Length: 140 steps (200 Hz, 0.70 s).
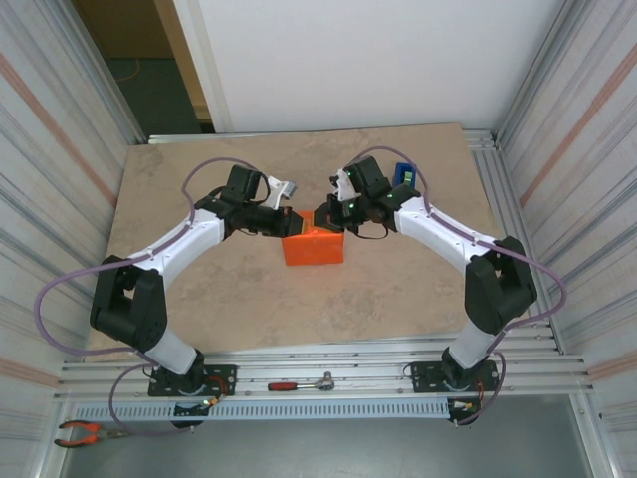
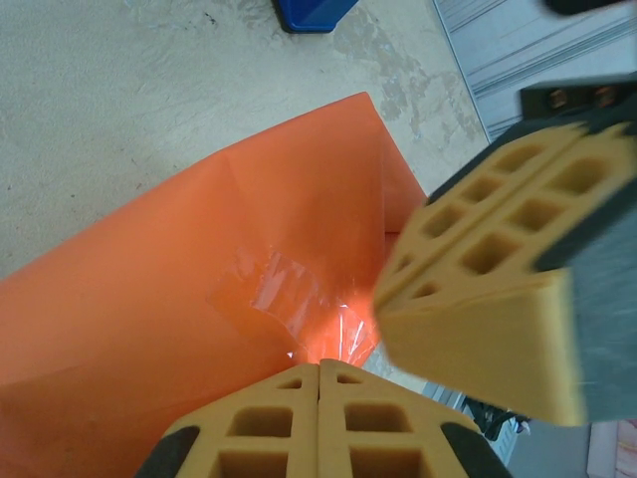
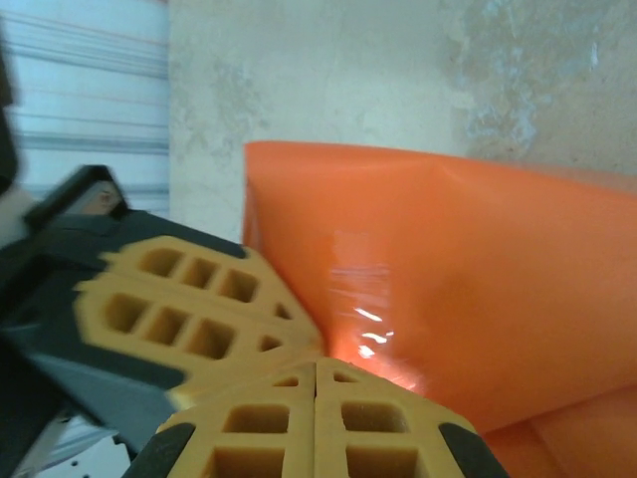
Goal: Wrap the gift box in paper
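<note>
1. Table, pale stone-patterned flat slab (image 1: 199, 299): carries all the items below.
2. Paper, bright orange thin sheet (image 1: 314, 249) (image 2: 149, 329) (image 3: 478, 299): folded up into a blocky parcel at the middle of the table, between the two arms.
3. Gift box: hidden from sight. Judged to lie inside the orange parcel, whose squared faces suggest a box beneath.
4. Tape, glossy clear strip (image 2: 269, 289) (image 3: 363, 299): lies over a paper flap near the parcel's far upper edge. It is judged to be what keeps that flap down.
5. Left tool, yellow honeycomb-padded pair of fingers (image 1: 289, 221) (image 2: 318, 368) (image 3: 199, 309): jaws fully shut, pads flush, nothing seen between them. The tip sits at the taped spot, probably pressing the tape flat rather than gripping.
6. Right tool, matching yellow padded fingers (image 1: 320, 217) (image 3: 316, 373) (image 2: 478, 299): likewise closed tight and holding nothing. It meets the same edge from the opposite side, just beside the left tool, probably to steady the fold against the other's push.
7. Tape dispenser, small blue plastic block (image 1: 402, 174) (image 2: 314, 12): stands at the far right of the table, apart from the parcel, presumably within reach for a further strip.
8. Parcel ends: whether they are folded and sealed cannot be told.
</note>
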Each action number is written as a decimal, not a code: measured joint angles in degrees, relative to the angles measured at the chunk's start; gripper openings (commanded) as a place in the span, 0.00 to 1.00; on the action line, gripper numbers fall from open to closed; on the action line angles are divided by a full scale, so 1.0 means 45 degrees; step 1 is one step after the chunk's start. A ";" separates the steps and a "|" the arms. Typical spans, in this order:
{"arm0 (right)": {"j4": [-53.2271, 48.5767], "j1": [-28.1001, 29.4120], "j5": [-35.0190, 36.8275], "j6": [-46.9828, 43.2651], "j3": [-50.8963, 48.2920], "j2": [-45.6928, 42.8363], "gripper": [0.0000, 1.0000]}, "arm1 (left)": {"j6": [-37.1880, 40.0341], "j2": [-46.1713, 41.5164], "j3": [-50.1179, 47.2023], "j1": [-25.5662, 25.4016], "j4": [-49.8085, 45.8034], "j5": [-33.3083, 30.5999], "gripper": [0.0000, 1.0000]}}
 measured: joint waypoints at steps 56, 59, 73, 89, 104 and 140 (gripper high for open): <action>0.0233 0.0019 -0.0316 -0.0010 -0.0364 0.0151 0.00 | 0.0000 -0.0024 -0.0024 0.0000 -0.0005 0.0034 0.00; 0.0257 0.0019 -0.0316 -0.0015 -0.0384 0.0141 0.00 | -0.0005 -0.0024 -0.0024 0.0000 0.0000 0.0034 0.00; 0.0330 0.0058 -0.0287 -0.0019 -0.0510 0.0019 0.00 | 0.0000 -0.0024 -0.0029 -0.0010 -0.0005 0.0034 0.00; 0.0291 0.0204 -0.0267 -0.0019 -0.0685 -0.0141 0.00 | 0.0000 -0.0024 -0.0029 -0.0010 0.0005 0.0024 0.00; 0.0228 0.0398 -0.0223 -0.0019 -0.0845 -0.0287 0.00 | 0.0000 -0.0024 -0.0029 -0.0010 0.0010 0.0024 0.00; 0.0160 0.0685 -0.0170 -0.0015 -0.1093 -0.0432 0.00 | 0.0000 -0.0024 -0.0029 -0.0010 0.0010 0.0029 0.00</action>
